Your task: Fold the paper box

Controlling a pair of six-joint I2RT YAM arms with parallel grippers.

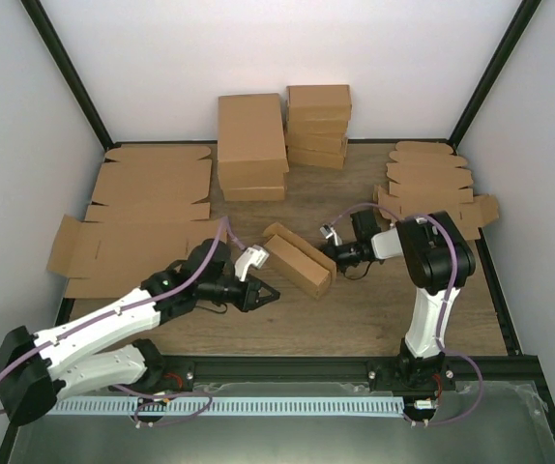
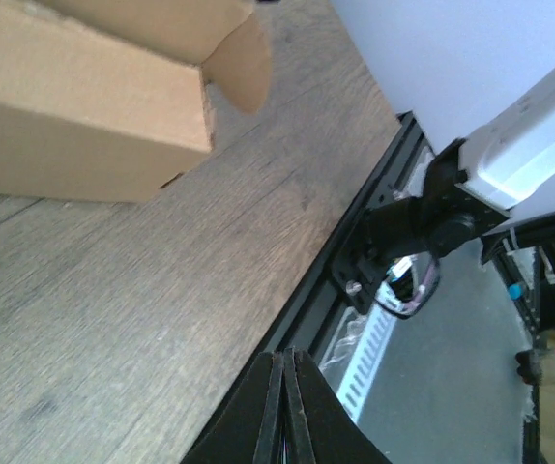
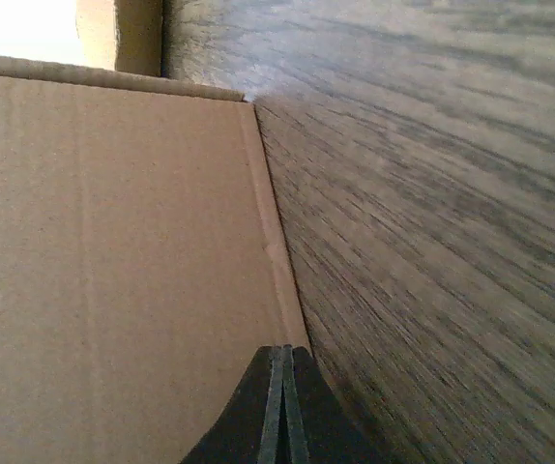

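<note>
Brown cardboard forms the one paper box (image 1: 297, 259), seen between the left pincer (image 1: 268, 294) and right pincer (image 1: 330, 257), both pressed together on nothing; a wooden worktop (image 1: 355, 309) is enclosed by white walls (image 1: 161, 58).

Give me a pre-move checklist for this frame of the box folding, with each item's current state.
1. Left claw shut and empty: ok.
2. Right claw shut and empty: ok.
3. Box lies on the table, near both claws: ok.
4. Left claw apart from box: ok.
5. Right claw touching box: cannot tell; its tip sits at the box's edge.
6. Box fully folded: not ok; a flap stands open.
</note>
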